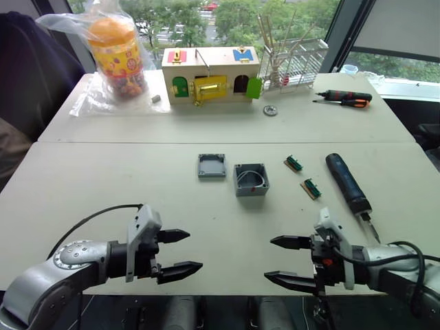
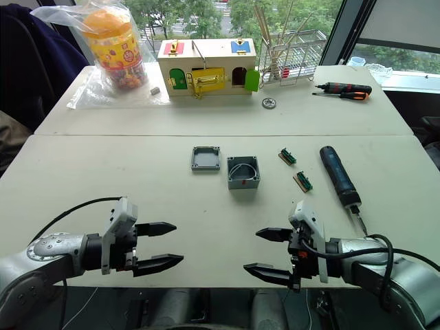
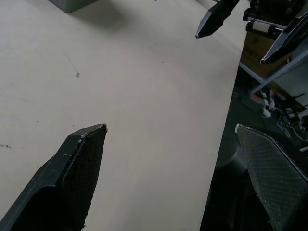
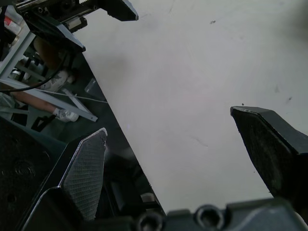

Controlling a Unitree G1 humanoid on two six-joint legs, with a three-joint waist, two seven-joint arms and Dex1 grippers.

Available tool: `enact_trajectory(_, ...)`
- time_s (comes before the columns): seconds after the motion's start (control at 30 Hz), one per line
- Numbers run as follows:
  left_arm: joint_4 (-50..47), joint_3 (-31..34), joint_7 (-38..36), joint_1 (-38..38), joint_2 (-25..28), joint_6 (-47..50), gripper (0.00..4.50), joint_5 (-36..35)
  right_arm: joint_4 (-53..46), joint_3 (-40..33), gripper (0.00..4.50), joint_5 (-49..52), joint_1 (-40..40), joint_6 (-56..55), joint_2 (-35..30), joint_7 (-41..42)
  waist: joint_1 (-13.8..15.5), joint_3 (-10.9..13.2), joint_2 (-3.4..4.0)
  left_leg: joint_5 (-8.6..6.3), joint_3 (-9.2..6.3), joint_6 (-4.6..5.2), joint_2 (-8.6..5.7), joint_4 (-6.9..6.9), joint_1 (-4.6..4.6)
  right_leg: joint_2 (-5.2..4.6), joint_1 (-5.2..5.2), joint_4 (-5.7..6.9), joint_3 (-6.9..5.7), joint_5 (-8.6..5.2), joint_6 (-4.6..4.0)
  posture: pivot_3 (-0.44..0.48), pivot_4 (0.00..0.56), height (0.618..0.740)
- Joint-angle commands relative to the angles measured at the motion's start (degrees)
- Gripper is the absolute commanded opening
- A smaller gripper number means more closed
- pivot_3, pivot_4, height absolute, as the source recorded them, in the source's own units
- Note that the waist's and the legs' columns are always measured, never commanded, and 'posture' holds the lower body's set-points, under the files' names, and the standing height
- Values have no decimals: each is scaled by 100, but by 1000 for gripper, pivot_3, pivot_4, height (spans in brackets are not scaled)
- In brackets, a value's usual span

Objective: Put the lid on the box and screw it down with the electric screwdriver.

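The grey lid [image 1: 212,166] lies flat at the middle of the table. Just to its right stands the open grey box [image 1: 250,179], apart from it. The dark blue electric screwdriver [image 1: 347,183] lies further right, bit pointing toward the front edge. My left gripper [image 1: 195,250] hovers open at the front left edge, holding nothing, well short of the lid. My right gripper [image 1: 268,258] is open and holding nothing at the front right, facing the left one, with the electric screwdriver's tip just behind its wrist.
Two small green circuit boards [image 1: 294,163] lie between the box and the electric screwdriver. At the back stand a wooden box with coloured doors [image 1: 210,74], a bagged plastic jar [image 1: 118,51], a wire rack [image 1: 292,63] and a black-and-orange hand screwdriver [image 1: 347,98].
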Motion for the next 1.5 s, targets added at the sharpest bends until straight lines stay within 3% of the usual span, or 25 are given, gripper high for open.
enact_trajectory(0.03,-15,51,39,-74,-43,4,4423,-114,-125,-26,4500,54,-49,-68,-44,51,2,0,0,0,0,0,0,0,0,0,0,0,0,0,0,0,150,706)
enact_trajectory(0.43,298,76,498,-352,-227,-3,4423,65,-102,11,4500,79,-204,-90,49,-44,-4,0,-2,0,0,0,-1,3,0,0,1,3,0,0,0,0,150,706)
enact_trajectory(0.6,485,90,950,-836,-183,212,4423,276,-28,57,4500,12,-518,-64,170,-290,13,-1,-4,1,-1,0,-1,6,1,0,1,9,-1,0,0,0,150,706)
enact_trajectory(0.7,868,346,1068,-1778,79,964,4423,-186,-56,-115,4500,402,-1074,252,237,-683,21,3,-11,1,-1,0,-2,10,1,0,1,16,0,0,1,0,150,706)
enact_trajectory(0.8,1333,189,552,-3064,469,1068,4423,-180,7,-525,4500,1469,-1692,871,122,-1215,22,4,-15,3,-7,-3,-2,16,-1,2,-2,25,-3,0,1,0,150,706)
enact_trajectory(0.9,1897,-603,-116,-4420,589,477,4423,600,86,-772,4500,2237,-2115,1273,-128,-1632,72,5,-18,2,-5,-2,-7,15,-5,4,1,26,-4,1,2,0,150,706)
enact_trajectory(1.0,2492,-1759,-1731,-5628,620,59,4423,1117,-111,-864,4500,2297,-2199,1275,-319,-1855,134,6,-23,1,5,0,-23,14,-6,8,2,23,-3,1,2,0,150,706)
enact_trajectory(1.1,3368,-2783,-2049,-6648,-216,-388,4423,1975,-301,-1009,4500,2260,-1983,1370,-423,-2373,194,9,-34,4,11,-2,-22,16,-7,11,4,23,-3,1,3,0,150,706)
enact_trajectory(1.17,3689,-3032,-2236,-6872,-450,-636,4423,2320,-353,-1021,4500,2244,-1924,1365,-438,-2564,174,10,-38,4,15,-2,-19,34,-8,14,5,22,-1,1,3,0,150,706)
enact_trajectory(1.27,4462,-3630,-2089,-7448,-1342,-654,4423,2960,-524,-988,4500,1945,-1619,1278,-385,-2807,135,13,-44,2,6,1,-13,38,-9,18,0,26,6,1,3,0,150,706)
enact_trajectory(1.5,6483,-4142,-2103,-7919,-2847,-1265,4423,3897,-891,-888,4500,1750,-1324,1256,-373,-3232,140,16,-50,-2,5,9,-10,47,-20,21,-9,26,7,1,4,0,150,706)
